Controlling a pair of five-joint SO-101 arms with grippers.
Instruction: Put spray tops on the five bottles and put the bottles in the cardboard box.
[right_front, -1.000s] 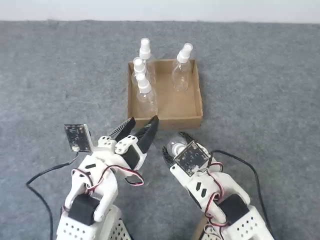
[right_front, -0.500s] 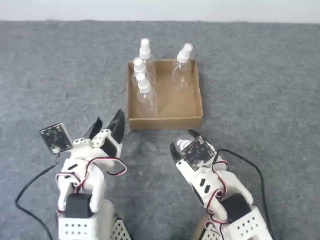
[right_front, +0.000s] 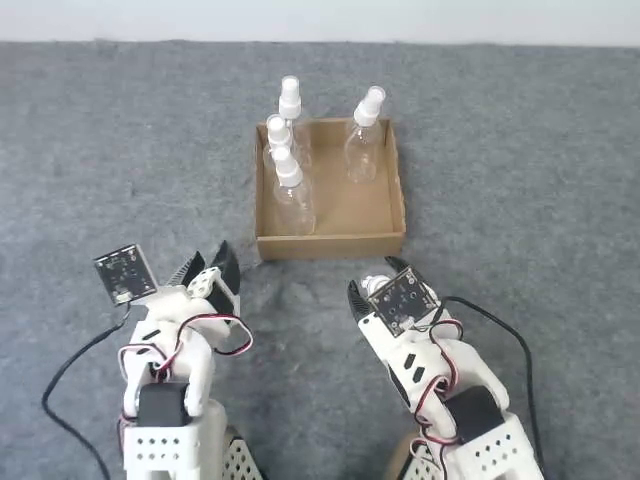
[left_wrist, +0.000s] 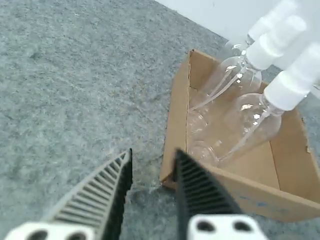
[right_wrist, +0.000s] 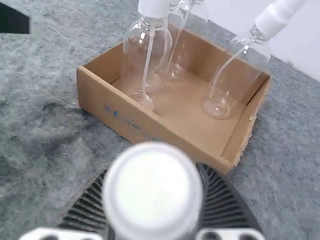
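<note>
The cardboard box (right_front: 330, 243) stands at the table's middle with several clear bottles upright in it, each with a white spray top: a group along its left side (right_front: 290, 185) and one at the far right corner (right_front: 364, 140). My right gripper (right_front: 382, 290) is just in front of the box, shut on a further bottle (right_front: 375, 287). The right wrist view looks forward at a slant onto that bottle's white top (right_wrist: 152, 187) between the black fingers (right_wrist: 220, 202). My left gripper (right_front: 210, 272) is off the box's front left corner, open by a narrow gap (left_wrist: 152, 175) with nothing in it.
Grey carpet covers the table on all sides of the box (left_wrist: 175, 120). A cable (right_front: 70, 370) trails beside the left arm's base, and another cable (right_front: 510, 350) curves by the right arm. The box's right front part (right_wrist: 200, 115) holds no bottle.
My left arm has drawn back from the box's front towards the left, and its jaws have narrowed. My right gripper has shifted slightly right with the bottle still in it.
</note>
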